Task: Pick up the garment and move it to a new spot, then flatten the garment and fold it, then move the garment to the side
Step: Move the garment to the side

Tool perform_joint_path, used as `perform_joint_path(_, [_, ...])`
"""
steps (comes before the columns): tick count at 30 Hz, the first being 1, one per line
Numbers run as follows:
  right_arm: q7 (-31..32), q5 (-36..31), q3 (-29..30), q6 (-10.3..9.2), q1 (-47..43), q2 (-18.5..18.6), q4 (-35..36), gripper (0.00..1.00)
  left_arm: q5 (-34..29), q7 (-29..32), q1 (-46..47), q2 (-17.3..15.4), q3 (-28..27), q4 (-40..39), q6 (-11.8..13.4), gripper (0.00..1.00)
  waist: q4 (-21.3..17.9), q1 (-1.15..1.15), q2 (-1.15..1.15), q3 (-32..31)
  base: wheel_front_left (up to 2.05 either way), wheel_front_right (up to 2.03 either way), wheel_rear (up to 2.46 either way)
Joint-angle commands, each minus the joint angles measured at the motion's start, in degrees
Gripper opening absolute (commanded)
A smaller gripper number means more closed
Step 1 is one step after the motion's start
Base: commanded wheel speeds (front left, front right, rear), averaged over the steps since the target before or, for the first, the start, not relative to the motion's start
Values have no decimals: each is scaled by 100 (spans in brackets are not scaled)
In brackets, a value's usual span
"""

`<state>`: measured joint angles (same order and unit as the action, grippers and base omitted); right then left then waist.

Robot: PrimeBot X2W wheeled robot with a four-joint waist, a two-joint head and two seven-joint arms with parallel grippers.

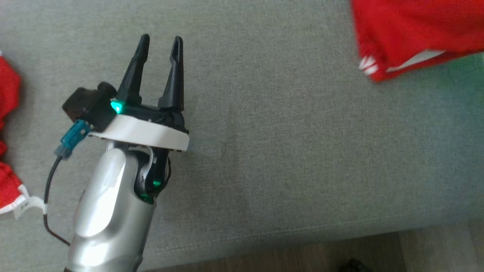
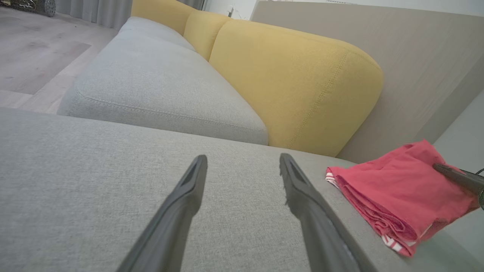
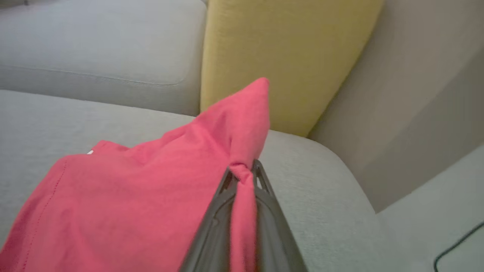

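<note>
**Head view:** The left gripper (image 1: pixel 161 39) hangs over the grey seat cushion (image 1: pixel 287 143), its two dark fingers spread apart and holding nothing. A black cable (image 1: pixel 47 189) with a teal plug trails from its wrist. The red garment (image 1: pixel 412 34), blurred and showing white trim, sits at the cushion's far right, well apart from that gripper. Another piece of red cloth (image 1: pixel 8 90) with a white edge juts in at the left border. A strip of wooden floor (image 1: pixel 302 253) runs below the cushion's front seam.

**Left wrist view:** The left gripper's fingers (image 2: pixel 189 196) stand wide apart above bare grey upholstery. To their right lies the red garment (image 2: pixel 393 189), folded in several layers, with white stripes at its hem. A dark finger of the right gripper (image 2: pixel 440 168) meets the garment's far upper edge. A yellow back cushion (image 2: pixel 295 83) rises behind, and a beige panel (image 2: pixel 416 56) stands beyond it.

**Right wrist view:** The right gripper (image 3: pixel 243 169) is clamped on a pinch of the red garment (image 3: pixel 132 196). The cloth is bunched between the closed fingers, and one corner peaks above them against the yellow back cushion (image 3: pixel 280 49). The rest of the garment spreads to the left over the grey seat cushion.
</note>
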<state>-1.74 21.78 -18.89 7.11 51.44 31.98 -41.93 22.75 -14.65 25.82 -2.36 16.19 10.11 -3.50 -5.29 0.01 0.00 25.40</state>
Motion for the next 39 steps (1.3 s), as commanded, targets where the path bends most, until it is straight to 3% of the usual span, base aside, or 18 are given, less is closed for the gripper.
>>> perform_joint_path(1, [-28,-18,212,37,144,206,-113,0,-49,-35,193,-52,-166,-179,-25,100,-76,-1,0,105,0,0,0])
perform_joint_path(7, [-244,-666,1010,37,489,56,-983,0,64,-35,202,-52,-110,-203,-11,100,-87,-1,0,147,0,0,0])
perform_joint_path(18, [-546,-1103,1428,37,707,-98,-1473,0,91,-35,127,-52,-209,-229,10,100,-19,-1,0,226,0,0,0])
perform_joint_path(20, [-586,-1112,1455,37,703,-126,-1507,42,108,-35,125,-52,-214,-226,9,100,2,-1,0,218,0,0,0])
perform_joint_path(21, [-600,-1103,1459,37,695,-142,-1517,100,121,-35,121,-52,-217,-225,11,100,10,-1,0,205,0,0,0])
perform_joint_path(28, [-839,-1373,1344,37,662,-130,-1402,100,247,-35,24,-52,-238,-196,32,100,68,-1,0,-42,0,0,0])
perform_joint_path(39, [-1066,-1179,988,37,242,-982,-605,100,520,-35,-396,-52,-486,-244,93,100,206,-1,0,-910,0,0,0])
